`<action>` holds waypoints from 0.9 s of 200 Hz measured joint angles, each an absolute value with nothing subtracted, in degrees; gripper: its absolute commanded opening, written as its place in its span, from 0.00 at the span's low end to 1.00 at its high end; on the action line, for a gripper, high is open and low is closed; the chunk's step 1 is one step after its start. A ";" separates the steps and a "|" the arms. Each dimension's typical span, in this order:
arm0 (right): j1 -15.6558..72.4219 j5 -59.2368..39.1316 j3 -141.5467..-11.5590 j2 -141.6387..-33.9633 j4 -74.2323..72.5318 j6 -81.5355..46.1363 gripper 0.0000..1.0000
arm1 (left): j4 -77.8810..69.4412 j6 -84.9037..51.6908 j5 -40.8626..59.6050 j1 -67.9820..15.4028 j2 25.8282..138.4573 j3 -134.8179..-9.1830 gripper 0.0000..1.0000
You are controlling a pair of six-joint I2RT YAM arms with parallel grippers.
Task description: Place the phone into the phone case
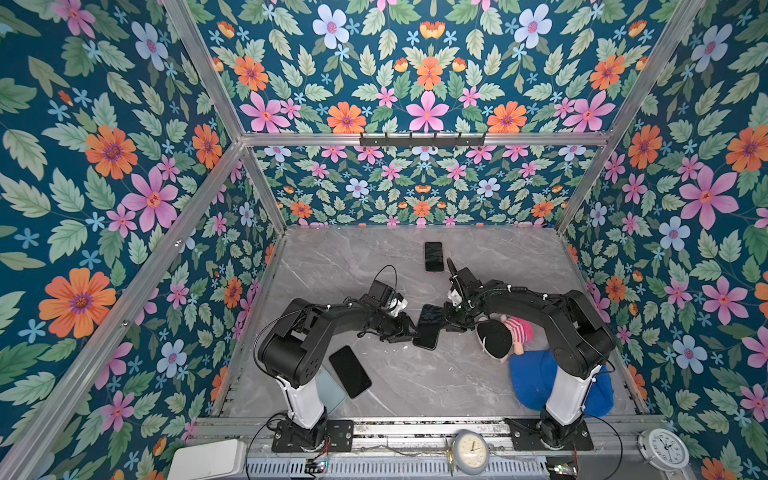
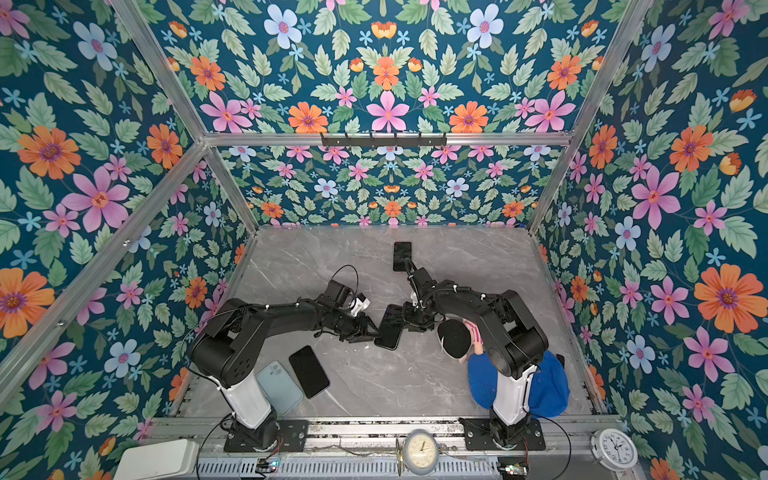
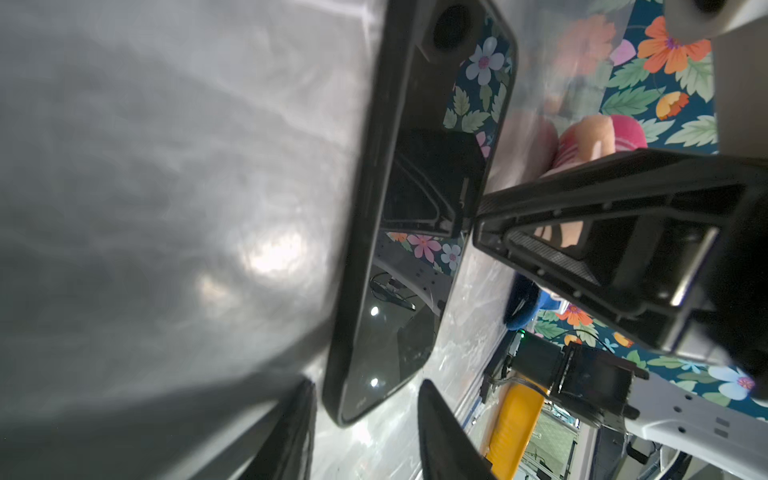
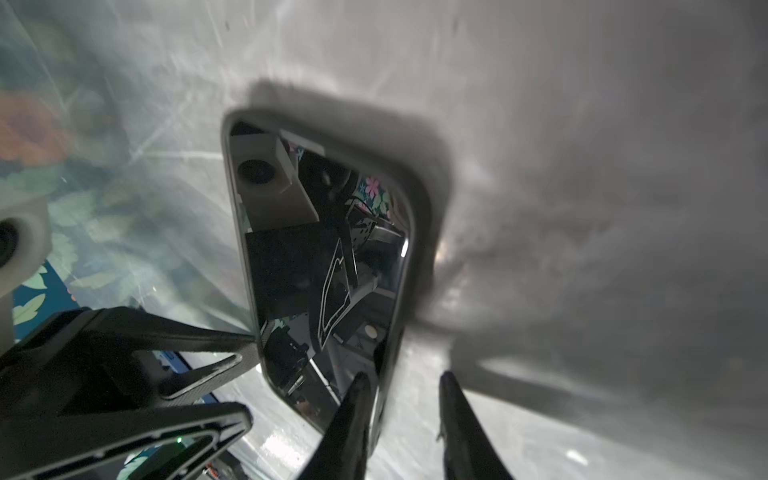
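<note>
Phone (image 1: 428,328) sits screen up at the middle of the worktop (image 1: 353,257), with a dark case (image 3: 365,166) rimming its glass all round in both wrist views. Left gripper (image 3: 368,384) straddles one short end and right gripper (image 4: 404,375) straddles one long edge, each with jaws apart, not clamped. Near the front-left corner a pale blue cover (image 2: 278,386) lies beside another black handset (image 2: 309,372); I cannot tell what the cover holds.

Three phones (image 1: 433,256) (image 1: 428,327) (image 1: 350,371), one blue case (image 2: 279,386), two clocks (image 1: 469,451) (image 1: 665,449)
</note>
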State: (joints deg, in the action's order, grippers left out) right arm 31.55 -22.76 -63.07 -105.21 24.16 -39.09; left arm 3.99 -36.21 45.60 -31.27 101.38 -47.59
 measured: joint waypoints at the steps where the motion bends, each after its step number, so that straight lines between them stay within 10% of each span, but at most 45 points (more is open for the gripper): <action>1: 31.64 -22.81 -62.98 -105.19 24.05 -39.16 0.29 | 3.81 -36.21 45.69 -31.31 101.36 -47.48 0.42; 125: 34.06 -21.89 -60.99 -104.20 22.06 -41.80 0.10 | -5.15 -42.15 46.17 -34.74 101.25 -44.05 0.39; 180: 34.54 -19.77 -61.21 -102.98 23.18 -41.80 0.26 | -7.66 -43.83 45.25 -36.07 100.49 -42.54 0.39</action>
State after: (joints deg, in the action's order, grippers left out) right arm 34.54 -19.77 -61.21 -102.98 23.18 -41.80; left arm -7.66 -43.83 45.25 -36.07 100.49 -42.54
